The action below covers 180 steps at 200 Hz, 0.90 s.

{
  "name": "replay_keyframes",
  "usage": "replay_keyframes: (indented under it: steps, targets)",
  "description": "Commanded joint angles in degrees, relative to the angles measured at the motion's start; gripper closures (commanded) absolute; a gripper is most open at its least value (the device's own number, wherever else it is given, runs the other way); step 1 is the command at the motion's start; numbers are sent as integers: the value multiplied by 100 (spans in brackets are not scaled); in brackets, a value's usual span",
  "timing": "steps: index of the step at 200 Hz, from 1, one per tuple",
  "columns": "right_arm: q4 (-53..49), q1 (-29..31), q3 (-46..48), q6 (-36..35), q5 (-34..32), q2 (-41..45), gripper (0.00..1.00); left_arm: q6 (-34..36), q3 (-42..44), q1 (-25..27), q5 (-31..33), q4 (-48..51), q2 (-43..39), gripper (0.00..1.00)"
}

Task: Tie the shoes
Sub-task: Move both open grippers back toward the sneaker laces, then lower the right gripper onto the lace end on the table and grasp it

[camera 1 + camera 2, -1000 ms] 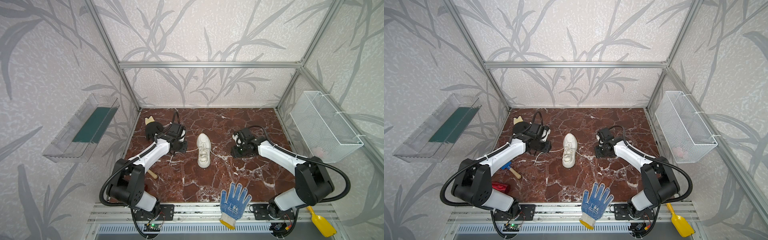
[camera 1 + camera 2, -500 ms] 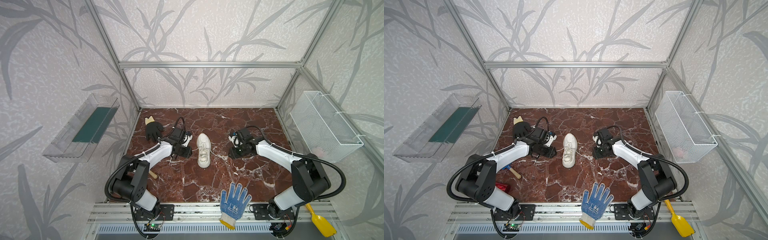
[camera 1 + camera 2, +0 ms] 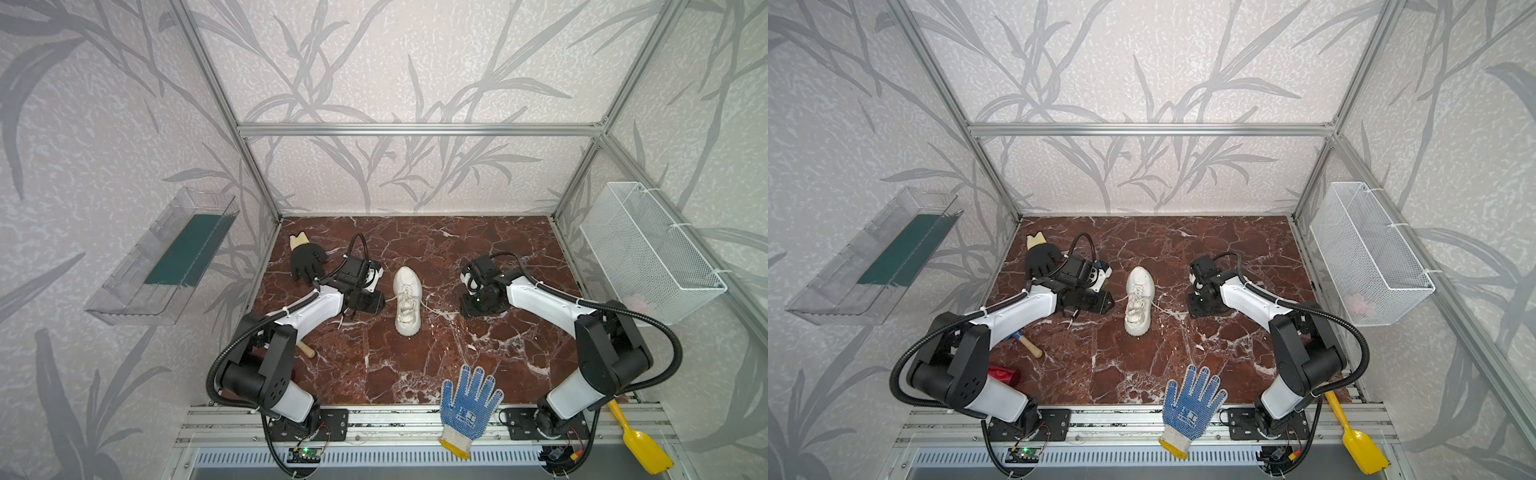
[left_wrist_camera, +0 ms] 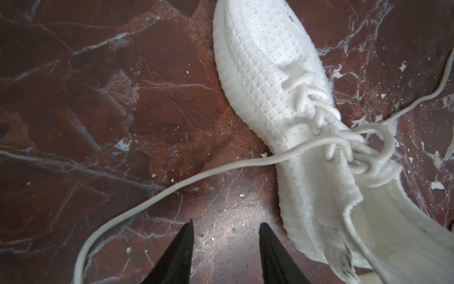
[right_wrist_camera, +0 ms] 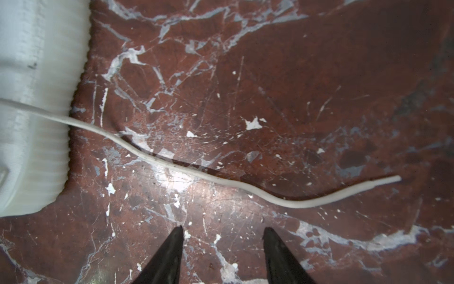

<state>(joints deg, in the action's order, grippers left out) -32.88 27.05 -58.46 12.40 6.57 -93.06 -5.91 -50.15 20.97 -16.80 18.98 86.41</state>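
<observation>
- Sneaker position: it lies lengthwise, front to back, near the middle of the marble table, well apart from every wall and rail.
- Your left gripper is low, just beside the sneaker's left flank. Its jaws stand apart with only bare marble between them.
- The left lace leaves the eyelets, drops off the sneaker's side and curves across the floor past the outside of one fingertip. Nothing pinches it.
- Your right gripper hovers near the sneaker's other flank with its jaws likewise parted and holding nothing.
- The right lace lies loose on the marble just ahead of those tips, and its end points away from the sneaker.
- You have broad bare floor in front of the sneaker, as far as the blue glove that overhangs the front rail. The floor behind the sneaker is open to the back wall.
- The back left corner is tighter, because a black glove lies close beside the left wrist.
- A wooden handle pokes out by the left arm's elbow.
- On the right wall a wire basket hangs above the table edge.
</observation>
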Motion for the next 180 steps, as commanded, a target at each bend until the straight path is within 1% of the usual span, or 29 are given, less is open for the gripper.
replay_keyframes:
  steps: [1, 22, 64, 72, 89, 112, 121, 129, 142, 160, 180]
  targets:
    - [328, 63, -19, -650, 445, -46, 47, 88, 118, 30, -12, -322, -188, 54]
    - [569, 70, -48, -1090, 619, -140, 47, -50, 99, 30, -106, -368, -80, 54]
    - [711, 220, -229, -1439, 902, -441, 49, -260, 223, 25, -135, -668, -26, 54]
    - [732, 264, -248, -1483, 947, -635, 49, -289, 281, 29, -148, -781, -45, 54]
    - [805, 357, -228, -1585, 892, -721, 50, -319, 343, 30, -137, -919, -55, 54]
    - [724, 411, -341, -1585, 789, -861, 51, -393, 344, 26, -163, -958, 31, 54]
    - [671, 431, -379, -1458, 598, -888, 52, -424, 356, 30, -161, -957, 40, 54]
    - [570, 432, -418, -1370, 573, -894, 52, -467, 373, 30, -154, -979, 26, 54]
    - [615, 476, -295, -1337, 536, -828, 52, -523, 447, 30, -85, -1081, -29, 54]
    - [696, 531, -162, -1279, 252, -745, 52, -522, 490, 25, 0, -1098, -67, 54]
    - [867, 562, -76, -1301, 605, -536, 52, -493, 494, 30, -7, -1057, -104, 54]
